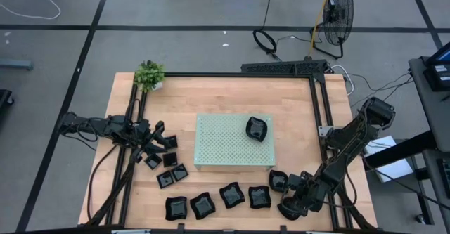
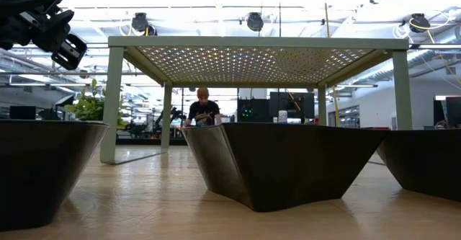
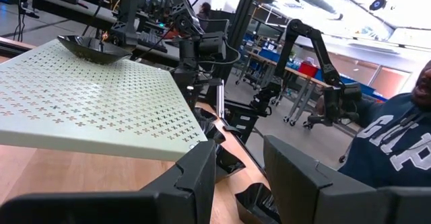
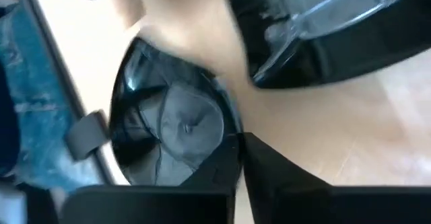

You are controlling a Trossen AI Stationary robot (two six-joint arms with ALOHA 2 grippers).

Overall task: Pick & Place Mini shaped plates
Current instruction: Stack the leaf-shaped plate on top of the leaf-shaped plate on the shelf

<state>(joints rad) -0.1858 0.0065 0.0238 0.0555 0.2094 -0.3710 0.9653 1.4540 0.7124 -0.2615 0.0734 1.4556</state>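
Desk (image 1: 232,90): pale wood, dark frame rails. Green perforated board (image 1: 225,146) at centre, bearing one glossy black mini plate (image 1: 257,128). Row of wavy-edged mini plates (image 1: 218,201) along the near edge. Right gripper (image 1: 288,209) low at the row's right end, jaws shut on a dish's rim (image 4: 168,130). Left gripper (image 1: 156,144) over small square plates (image 1: 169,165), jaws part-open, holding nothing.

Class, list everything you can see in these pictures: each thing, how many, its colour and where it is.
Dishes: about a dozen, black; one on the board, small squares at left, a row along the front.
Board: one, pale green, table centre.
Plant: one, green, back left corner.
Table: one, light wood.
Fan: one, black, floor behind.
People: at least two, one in a navy top at the near side, one in a dark top beyond the table.
Left hand: open, beside the small squares.
Right hand: shut on the rim of one, front right.
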